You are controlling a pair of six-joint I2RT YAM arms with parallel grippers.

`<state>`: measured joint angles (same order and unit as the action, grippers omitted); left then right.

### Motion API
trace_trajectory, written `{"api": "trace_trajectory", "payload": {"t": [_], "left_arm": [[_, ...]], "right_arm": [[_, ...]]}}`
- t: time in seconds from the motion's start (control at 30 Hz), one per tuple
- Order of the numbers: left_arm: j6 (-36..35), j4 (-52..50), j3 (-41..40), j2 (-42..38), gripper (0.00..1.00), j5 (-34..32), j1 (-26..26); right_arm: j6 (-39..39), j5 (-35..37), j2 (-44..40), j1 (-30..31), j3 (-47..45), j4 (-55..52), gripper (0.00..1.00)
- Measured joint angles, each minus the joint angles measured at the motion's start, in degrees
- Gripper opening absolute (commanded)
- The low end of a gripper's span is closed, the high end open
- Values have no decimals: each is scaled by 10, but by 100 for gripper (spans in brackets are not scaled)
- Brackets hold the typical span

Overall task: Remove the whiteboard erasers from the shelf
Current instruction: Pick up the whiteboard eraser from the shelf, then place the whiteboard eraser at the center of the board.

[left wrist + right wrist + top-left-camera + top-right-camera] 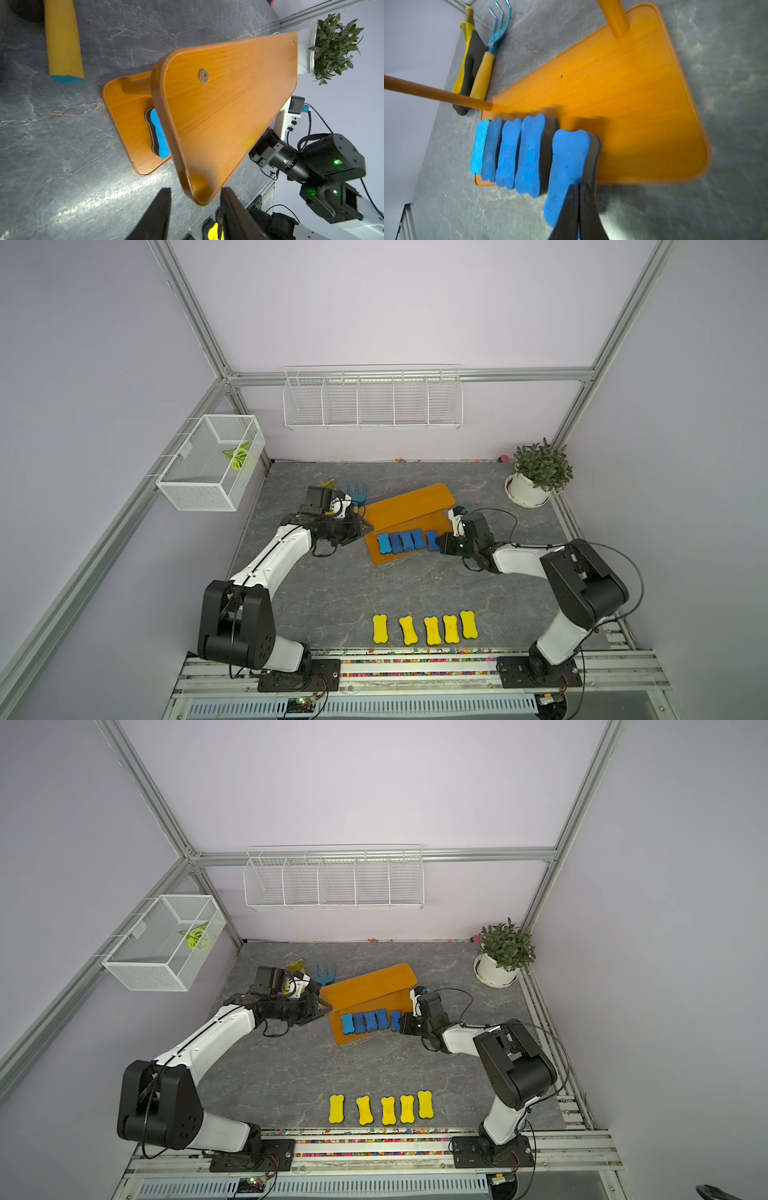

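While the left gripper [195, 189] hangs with its jaws spread on either side of a corner of the shelf [409, 504], the upper tier's rounded edge between the fingers and nothing clamped, I have the right gripper [579, 187] squeezed tight on the near end of a blue eraser [569, 158]. From my station, the right wrist view shows that eraser at the end of the lower tier nearest the right arm, its gripped end hanging past the front edge of the board. Whether its far end rests on the wood I cannot tell. A narrow gap separates it from the other four blue erasers [406, 541], which lie side by side, touching, along the front of the same lower tier toward the left arm. In both top views five yellow erasers [432, 631] lie in a row on the grey marbled table [332, 593], near its front edge between the two arm bases and well apart from the shelf. Beyond the shelf, beside the left arm, a yellow glove [467, 68] and a hand rake [481, 76] lie together on the table; a potted plant [536, 477] stands in the far corner on the right arm's side
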<state>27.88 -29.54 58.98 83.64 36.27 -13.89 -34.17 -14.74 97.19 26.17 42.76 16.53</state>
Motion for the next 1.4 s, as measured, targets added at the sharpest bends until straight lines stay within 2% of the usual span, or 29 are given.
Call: {"api": "trace_trajectory", "payload": {"t": [0.17,0.4,0.73,1.0,1.4], "left_arm": [[-1,-4,0,0,45,0,0],[-1,-3,0,-4,56,0,0],[3,-3,0,-31,60,-2,0],[3,-3,0,-31,60,-2,0],[3,-3,5,-31,59,-2,0]], "right_arm": [[8,6,-65,1,-9,-62,0],[4,35,-205,10,-67,-157,0],[-40,81,-362,52,-139,-308,0],[-66,94,-374,76,-174,-332,0],[-70,121,-395,79,-188,-352,0]]}}
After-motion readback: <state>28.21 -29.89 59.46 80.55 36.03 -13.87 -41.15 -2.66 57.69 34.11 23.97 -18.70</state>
